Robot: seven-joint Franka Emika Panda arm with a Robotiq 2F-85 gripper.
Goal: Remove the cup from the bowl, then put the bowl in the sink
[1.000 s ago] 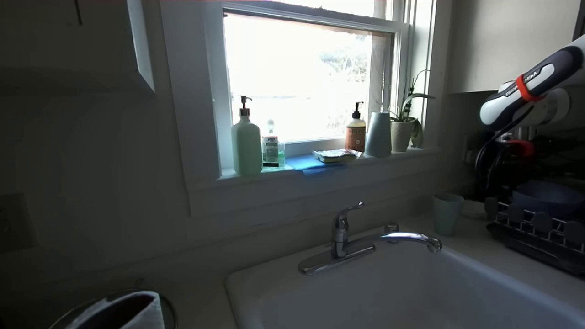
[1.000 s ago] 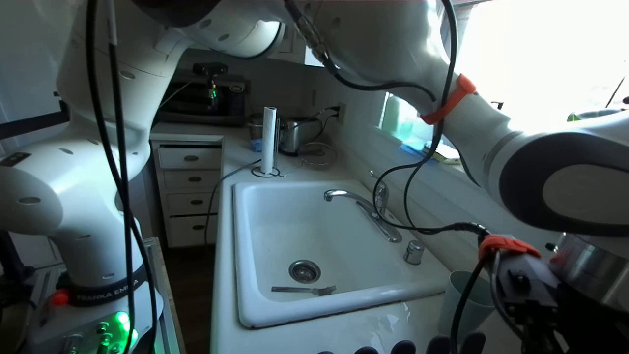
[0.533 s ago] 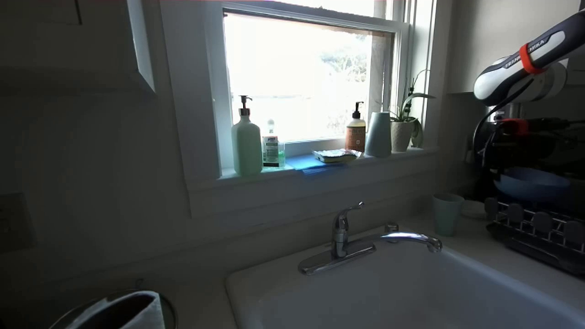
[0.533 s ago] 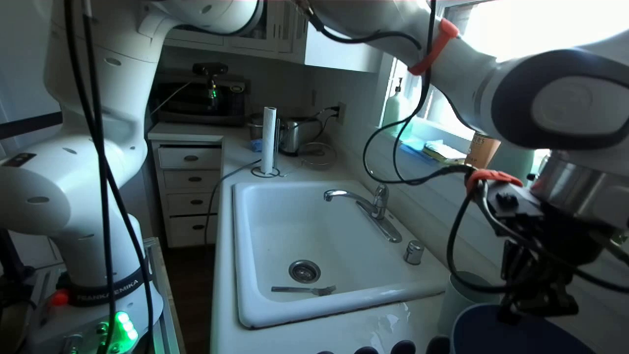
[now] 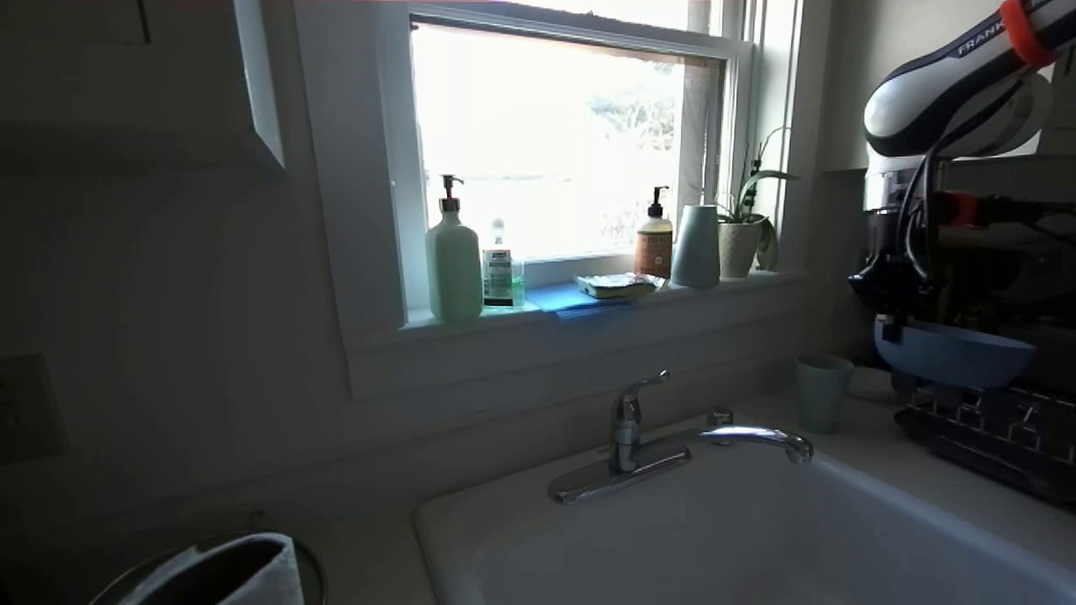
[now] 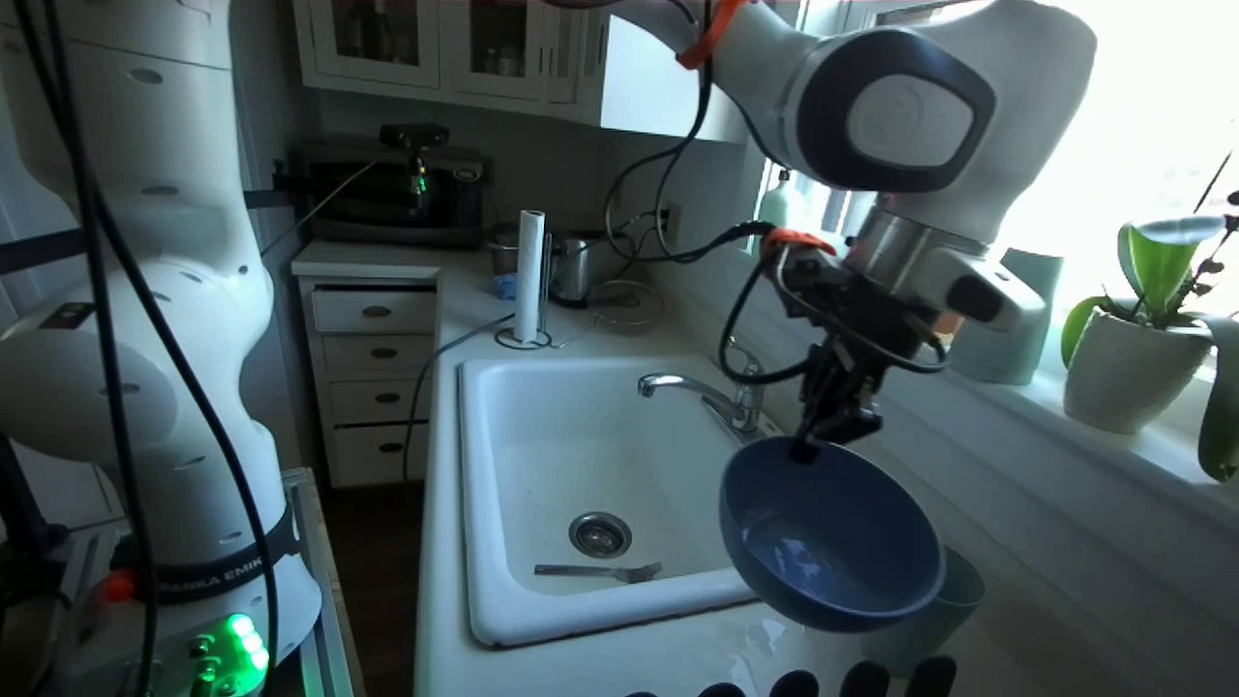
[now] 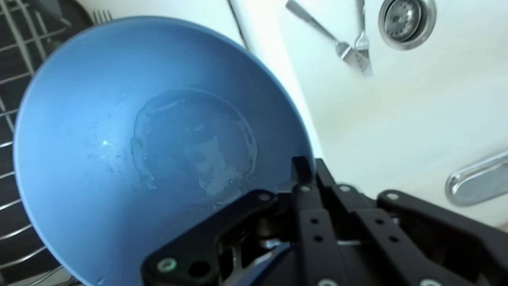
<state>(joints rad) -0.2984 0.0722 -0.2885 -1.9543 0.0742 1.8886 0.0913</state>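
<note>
My gripper [image 7: 311,169] is shut on the rim of the blue bowl [image 7: 170,71], one finger inside and one outside. The bowl has no cup in it, only some wet patches. In both exterior views my gripper [image 6: 808,445] [image 5: 893,326] holds the bowl [image 6: 832,542] [image 5: 958,357] in the air, tilted in one of them, between the dish rack and the sink. The pale green cup [image 5: 822,395] stands upright on the counter beside the sink; the bowl partly hides the cup [image 6: 934,629] in an exterior view. The white sink [image 6: 571,445] [image 7: 397,103] lies just beyond the bowl.
A dark dish rack [image 5: 983,420] [image 7: 12,159] is under and beside the bowl. The chrome faucet [image 6: 687,387] [image 5: 740,435] reaches over the sink. A fork [image 6: 600,571] lies near the drain [image 6: 600,534]. Bottles and a potted plant [image 6: 1133,368] line the windowsill.
The arm has carried the bowl out from over the dish rack toward the sink. The bowl has come fully into view in both exterior views. The cup on the counter has not moved.
</note>
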